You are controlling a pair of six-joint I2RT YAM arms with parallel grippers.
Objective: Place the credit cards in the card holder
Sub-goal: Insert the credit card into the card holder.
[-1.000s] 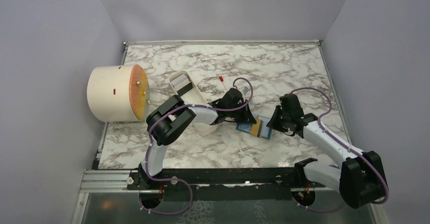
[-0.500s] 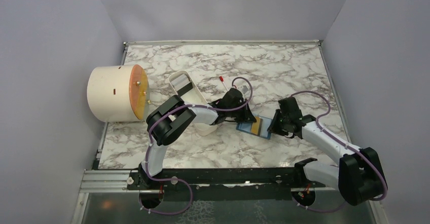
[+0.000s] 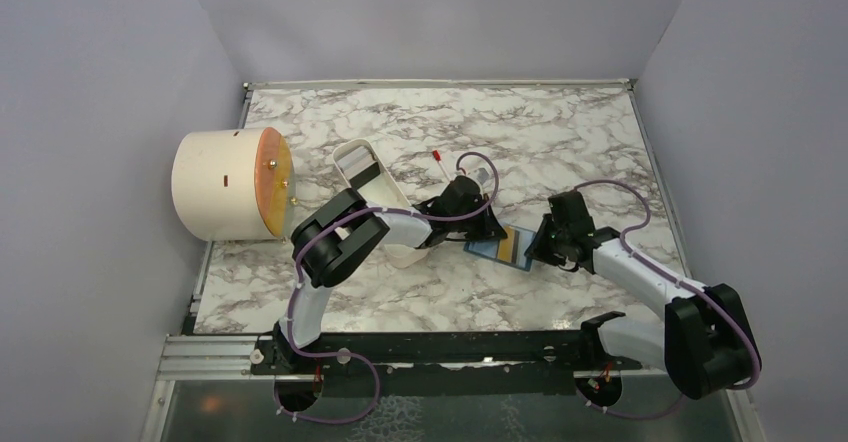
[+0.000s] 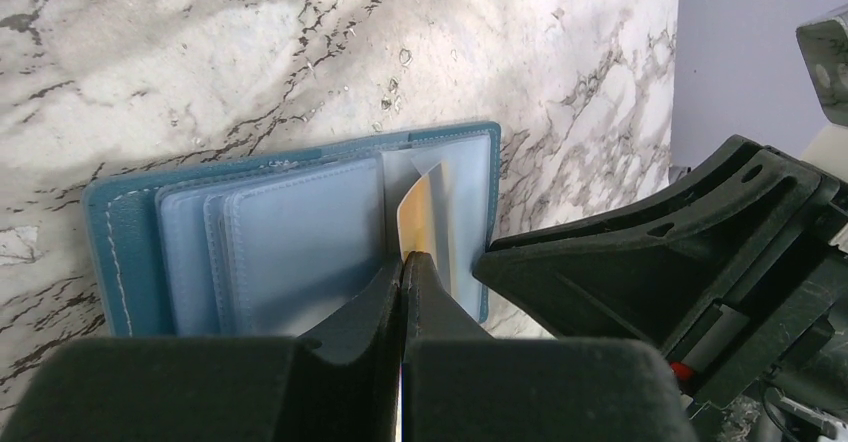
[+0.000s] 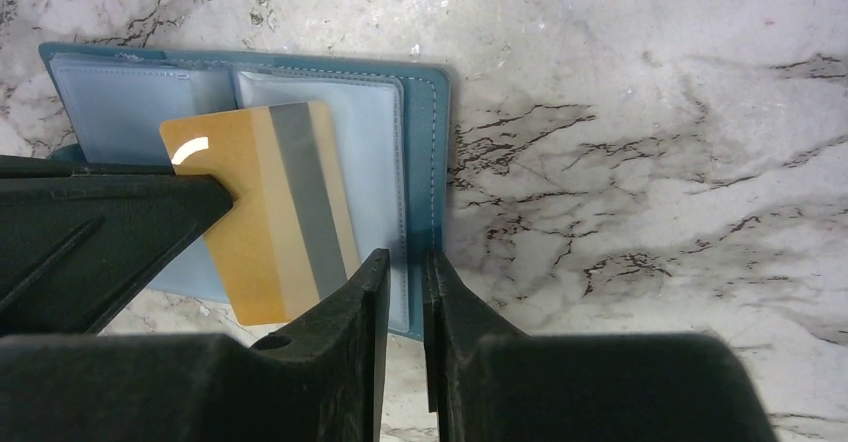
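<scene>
I see the yellow-orange credit card (image 5: 270,222) with its grey band lying slantwise over the clear pockets of the open teal card holder (image 5: 422,162), which sits flat on the marble surface (image 5: 650,112) between my two arms. My left pincer (image 4: 403,257) is clenched on the card's edge. My right pincer (image 5: 403,262) stands at the holder's outer border with a thin slit between its jaws, and I cannot tell whether it pinches anything.
</scene>
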